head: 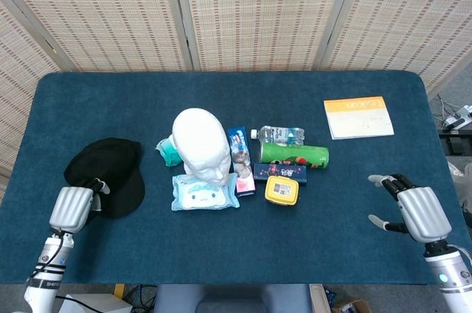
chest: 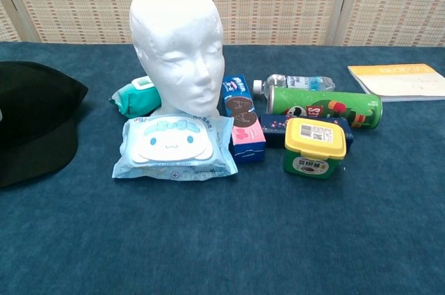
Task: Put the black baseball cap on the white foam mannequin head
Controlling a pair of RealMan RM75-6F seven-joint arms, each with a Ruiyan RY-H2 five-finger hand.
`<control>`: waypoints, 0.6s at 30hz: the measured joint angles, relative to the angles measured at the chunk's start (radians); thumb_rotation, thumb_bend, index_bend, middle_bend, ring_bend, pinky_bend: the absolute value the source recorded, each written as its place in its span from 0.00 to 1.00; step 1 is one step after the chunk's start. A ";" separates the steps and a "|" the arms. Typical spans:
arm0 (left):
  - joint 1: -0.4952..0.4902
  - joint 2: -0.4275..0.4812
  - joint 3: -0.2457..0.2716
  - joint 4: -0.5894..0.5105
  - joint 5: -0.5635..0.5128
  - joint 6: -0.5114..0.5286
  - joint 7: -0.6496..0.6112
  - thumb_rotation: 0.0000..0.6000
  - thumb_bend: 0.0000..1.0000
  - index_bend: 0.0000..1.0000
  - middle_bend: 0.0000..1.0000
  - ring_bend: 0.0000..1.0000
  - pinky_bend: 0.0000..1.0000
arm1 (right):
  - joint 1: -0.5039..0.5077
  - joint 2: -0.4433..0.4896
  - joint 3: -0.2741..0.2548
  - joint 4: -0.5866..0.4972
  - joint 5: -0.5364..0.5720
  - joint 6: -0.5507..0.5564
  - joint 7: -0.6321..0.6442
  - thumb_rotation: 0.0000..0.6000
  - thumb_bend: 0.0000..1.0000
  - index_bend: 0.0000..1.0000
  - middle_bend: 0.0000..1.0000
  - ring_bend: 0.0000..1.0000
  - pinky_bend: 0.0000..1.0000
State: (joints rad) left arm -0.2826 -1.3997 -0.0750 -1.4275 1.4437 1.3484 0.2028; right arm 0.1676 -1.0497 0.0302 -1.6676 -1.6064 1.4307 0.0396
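Gripping soft black cap (head: 105, 175), left hand (head: 71, 208), smooth foam head (head: 201, 142)

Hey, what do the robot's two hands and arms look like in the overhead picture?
Both hands, left hand and right hand, have ribbed silver-grey backs and dark finger parts with pale tips. Below each sits a silver-white wrist; the left wrist carries black cables and dark lettering.

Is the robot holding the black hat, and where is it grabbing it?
Yes. The left hand holds the black cap at its near edge. The right hand holds nothing.
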 measured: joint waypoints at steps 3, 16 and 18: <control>0.021 -0.009 0.012 -0.008 0.021 0.046 0.024 1.00 0.36 0.47 0.52 0.42 0.65 | 0.000 -0.001 0.000 0.000 0.001 0.000 -0.002 1.00 0.00 0.29 0.39 0.29 0.62; 0.064 -0.106 0.033 0.043 0.081 0.145 0.071 1.00 0.05 0.56 0.71 0.46 0.55 | -0.001 0.002 0.000 0.001 -0.001 0.004 0.005 1.00 0.00 0.29 0.39 0.29 0.62; 0.063 -0.126 0.032 0.063 0.083 0.145 0.073 1.00 0.05 0.58 0.73 0.48 0.55 | -0.001 0.003 0.000 0.001 -0.002 0.004 0.007 1.00 0.00 0.29 0.39 0.29 0.62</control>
State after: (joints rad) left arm -0.2194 -1.5260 -0.0432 -1.3644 1.5264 1.4935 0.2753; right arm 0.1664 -1.0472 0.0305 -1.6669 -1.6081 1.4344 0.0467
